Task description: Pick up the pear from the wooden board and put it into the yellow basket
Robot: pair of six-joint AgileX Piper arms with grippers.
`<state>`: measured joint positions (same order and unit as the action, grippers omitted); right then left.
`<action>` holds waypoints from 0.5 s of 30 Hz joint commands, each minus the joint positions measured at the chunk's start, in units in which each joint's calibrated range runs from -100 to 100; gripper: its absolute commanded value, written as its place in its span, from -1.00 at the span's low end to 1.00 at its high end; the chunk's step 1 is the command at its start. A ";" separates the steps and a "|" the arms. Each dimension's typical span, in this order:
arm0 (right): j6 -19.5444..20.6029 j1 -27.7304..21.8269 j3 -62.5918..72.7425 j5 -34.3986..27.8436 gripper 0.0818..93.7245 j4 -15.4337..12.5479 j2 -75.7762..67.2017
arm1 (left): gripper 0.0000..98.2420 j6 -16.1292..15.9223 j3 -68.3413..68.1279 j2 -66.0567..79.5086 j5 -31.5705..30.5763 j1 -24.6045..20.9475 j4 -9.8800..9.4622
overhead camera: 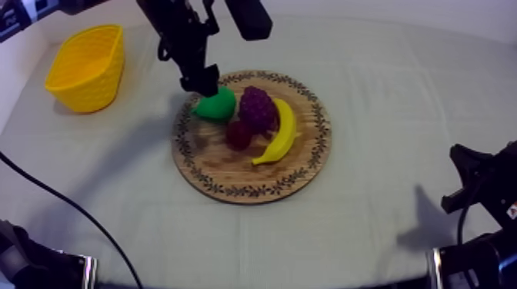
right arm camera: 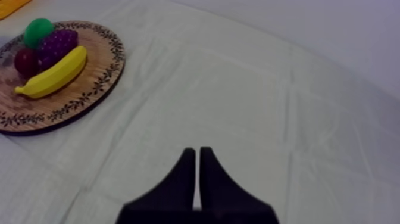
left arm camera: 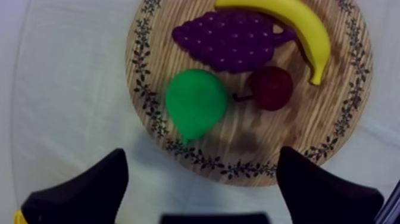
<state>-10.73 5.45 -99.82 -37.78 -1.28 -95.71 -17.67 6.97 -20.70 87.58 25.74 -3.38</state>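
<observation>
Green pear (overhead camera: pixel 215 105) on far-left part of wooden board (overhead camera: pixel 231 181), beside grapes (overhead camera: pixel 258 107); left gripper (left arm camera: pixel 202 154) hovers just above pear, fingers apart, nothing between; right gripper (right arm camera: pixel 197 154) fingers together, near right; yellow basket (overhead camera: pixel 86 65) far left.

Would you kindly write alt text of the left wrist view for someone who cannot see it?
The open left tool hangs above the wooden board's edge, near a green pear; grapes, a small red fruit and a banana lie beyond.
</observation>
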 commanded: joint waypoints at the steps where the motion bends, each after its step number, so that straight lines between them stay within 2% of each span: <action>1: 0.01 -0.01 0.05 -0.04 -0.99 -0.01 -0.04 | 0.97 -0.15 -0.06 -0.46 0.09 -0.02 0.00; 15: 0.01 -0.01 0.05 -0.04 -0.99 -0.01 -0.04 | 0.95 -0.13 3.22 -11.04 -0.25 -1.36 -0.42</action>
<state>-10.73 5.45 -99.82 -37.78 -1.28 -95.71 -17.79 9.61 -30.52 87.27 24.39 -3.72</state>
